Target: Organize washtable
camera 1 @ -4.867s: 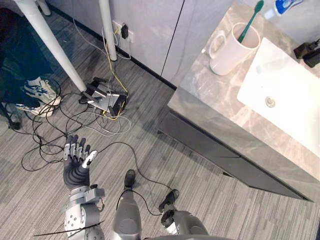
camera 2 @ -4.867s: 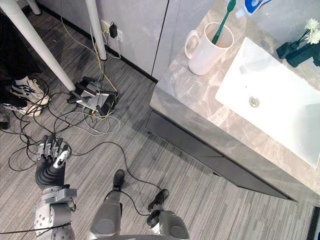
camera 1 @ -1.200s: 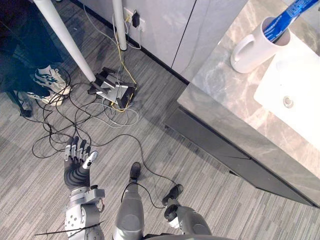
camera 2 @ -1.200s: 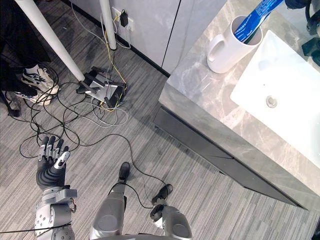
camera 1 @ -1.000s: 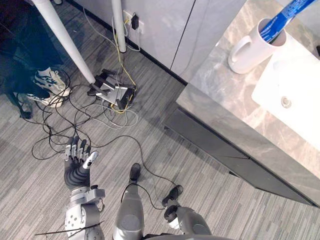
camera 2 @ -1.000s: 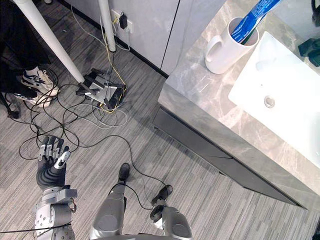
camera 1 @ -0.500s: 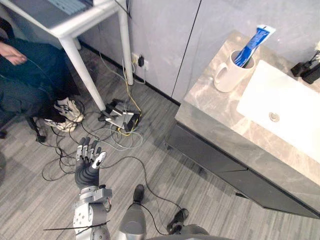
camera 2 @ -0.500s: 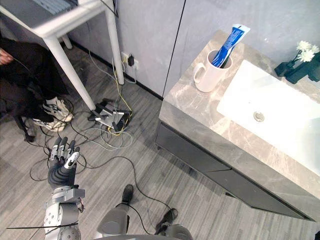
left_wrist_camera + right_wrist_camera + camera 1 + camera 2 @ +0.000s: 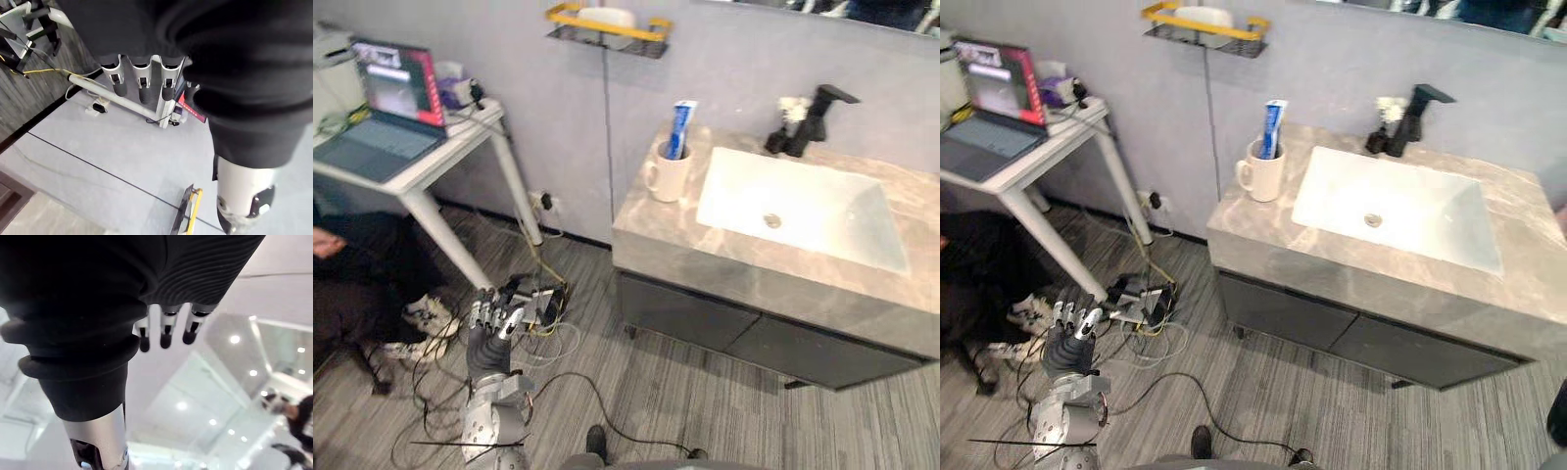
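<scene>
Left hand (image 9: pixel 492 328): fingers straight, empty. Right hand (image 9: pixel 166 333): fingers straight, empty. White mug (image 9: pixel 668 176) holding toothpaste tube (image 9: pixel 679 127): on worktop (image 9: pixel 705 245), well beyond left hand, rightward.

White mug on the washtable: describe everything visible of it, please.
The white mug looks like glossy ceramic, with one loop handle turned toward the robot's left. It stands upright on the grey marbled countertop, near its far left corner, beside the white sink basin. A blue and white toothpaste tube stands in it, rising well above the rim. No hand touches it.
</scene>
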